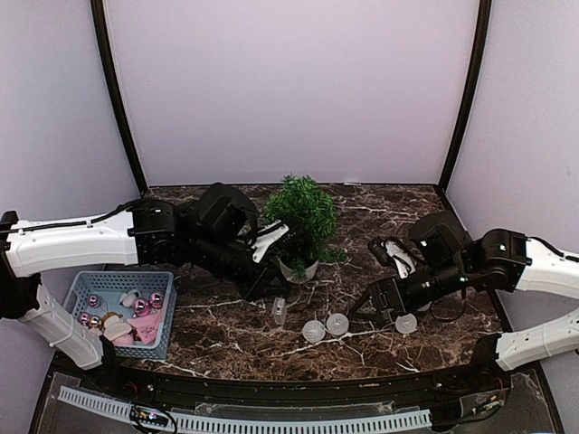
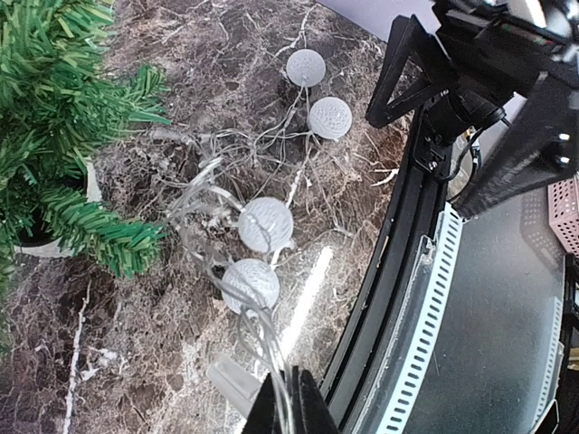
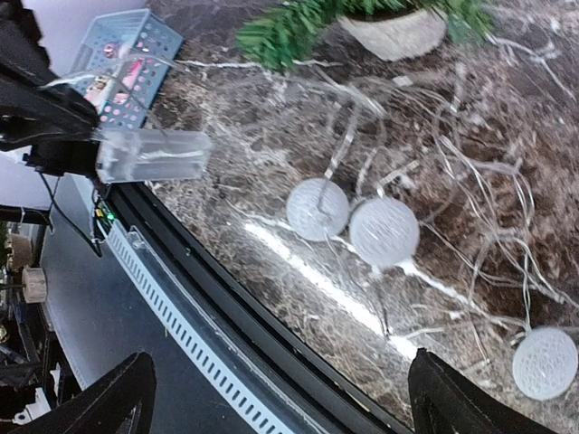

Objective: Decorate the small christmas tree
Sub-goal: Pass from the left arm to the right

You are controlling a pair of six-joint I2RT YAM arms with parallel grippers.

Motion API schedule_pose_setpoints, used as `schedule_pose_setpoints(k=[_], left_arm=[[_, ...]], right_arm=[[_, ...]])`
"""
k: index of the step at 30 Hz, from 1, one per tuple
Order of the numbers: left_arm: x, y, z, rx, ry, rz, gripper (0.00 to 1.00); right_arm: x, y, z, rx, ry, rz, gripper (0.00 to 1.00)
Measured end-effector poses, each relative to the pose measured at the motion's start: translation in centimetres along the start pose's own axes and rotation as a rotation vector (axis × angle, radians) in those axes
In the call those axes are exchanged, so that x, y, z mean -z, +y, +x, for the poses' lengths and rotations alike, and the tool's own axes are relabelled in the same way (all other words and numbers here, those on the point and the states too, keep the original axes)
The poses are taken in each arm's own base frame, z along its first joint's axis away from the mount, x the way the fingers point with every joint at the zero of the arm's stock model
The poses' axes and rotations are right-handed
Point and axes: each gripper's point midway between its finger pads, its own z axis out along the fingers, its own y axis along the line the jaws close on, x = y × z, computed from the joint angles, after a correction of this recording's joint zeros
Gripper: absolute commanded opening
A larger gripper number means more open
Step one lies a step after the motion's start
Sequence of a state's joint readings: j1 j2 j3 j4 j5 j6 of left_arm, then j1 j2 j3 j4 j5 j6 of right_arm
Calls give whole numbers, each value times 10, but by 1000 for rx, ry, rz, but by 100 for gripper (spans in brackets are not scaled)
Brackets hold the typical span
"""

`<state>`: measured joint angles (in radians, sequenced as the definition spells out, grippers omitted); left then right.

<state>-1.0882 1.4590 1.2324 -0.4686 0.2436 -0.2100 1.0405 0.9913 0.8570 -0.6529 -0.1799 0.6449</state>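
Counter (image 1: 226, 339): dark marble, both arms reaching in over it.
Small christmas tree (image 1: 304, 215): upright in its white pot, centre of the counter toward the back. The left arm's wrist is right against its left side.
Blue basket (image 1: 95, 282): near-left corner of the counter, pink baubles and other bits inside.
Light string (image 2: 204, 194): thin clear wires tangled on the counter in front of the tree.
Left end effector (image 2: 282, 405): fingers together, clamped on the light string's wires, just front-left of the pot.
Right end effector (image 3: 282, 362): fingers wide apart, nothing between them, low over the string between its two pairs of balls.
White balls (image 2: 265, 224): four on the string in the left wrist view, lying on the counter in two pairs, all apart from the tree.
Clear plastic box (image 3: 154, 154): on the string's end, right beside the left fingers.
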Motion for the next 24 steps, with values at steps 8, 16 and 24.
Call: schedule_pose_setpoints(k=[8, 16, 24], left_arm=[[-1, -7, 10, 1, 17, 53, 0], [7, -35, 9, -27, 12, 212, 0], [13, -55, 9, -36, 17, 329, 0]], right_arm=[[16, 12, -9, 36, -76, -84, 82], [7, 69, -52, 225, -228, -341, 73], [-21, 78, -56, 354, -207, -403, 86]])
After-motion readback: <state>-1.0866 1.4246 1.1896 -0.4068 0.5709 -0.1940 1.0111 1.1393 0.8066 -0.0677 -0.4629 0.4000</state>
